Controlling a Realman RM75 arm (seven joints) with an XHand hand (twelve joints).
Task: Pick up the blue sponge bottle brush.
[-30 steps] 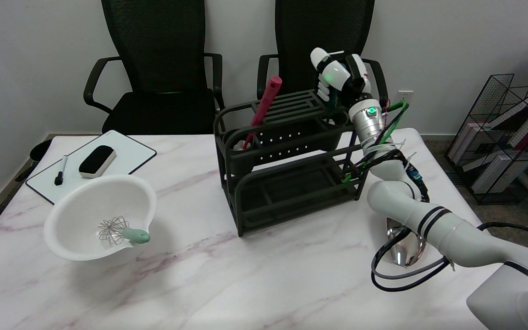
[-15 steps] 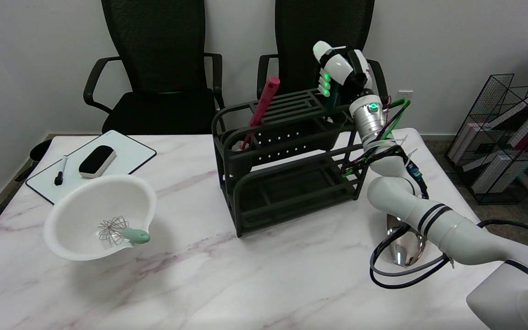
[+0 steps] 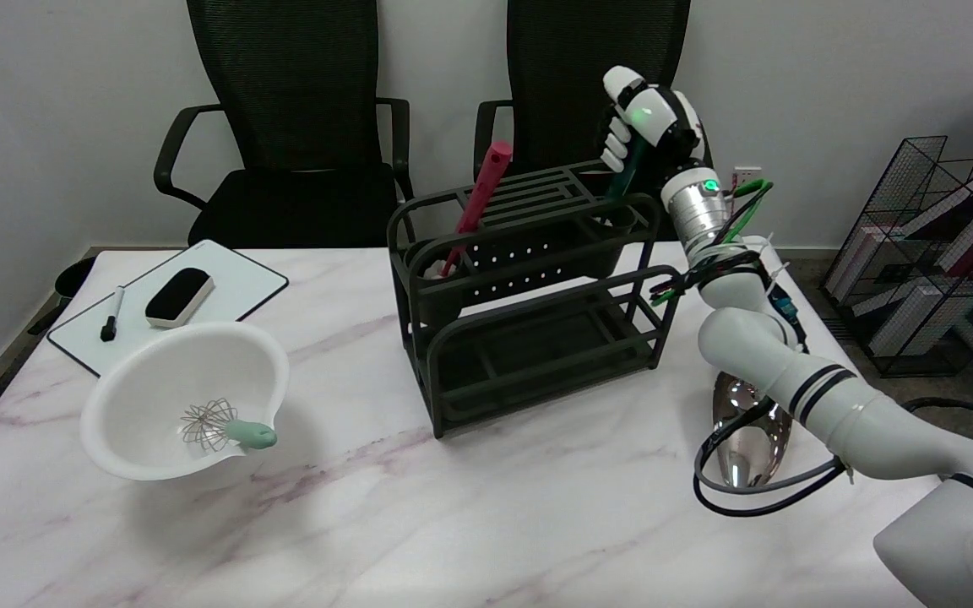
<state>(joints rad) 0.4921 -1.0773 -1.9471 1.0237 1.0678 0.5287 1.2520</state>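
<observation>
My right hand is raised above the right end of the black two-tier rack, its fingers wrapped around the dark teal handle of the bottle brush. The handle slants down from the hand into the round cup at the rack's upper right corner. The brush's sponge end is hidden inside that cup. My right arm reaches in from the lower right, past the rack's right side.
A pink-red tool leans in the rack's left cup. A white bowl holding a whisk sits front left, behind it a whiteboard with eraser and marker. A shiny metal object lies under my forearm. Two chairs stand behind.
My right hand has risen and moved right with the brush handle in its grip, drawing the handle up out of the cup. The rack has shifted slightly.
</observation>
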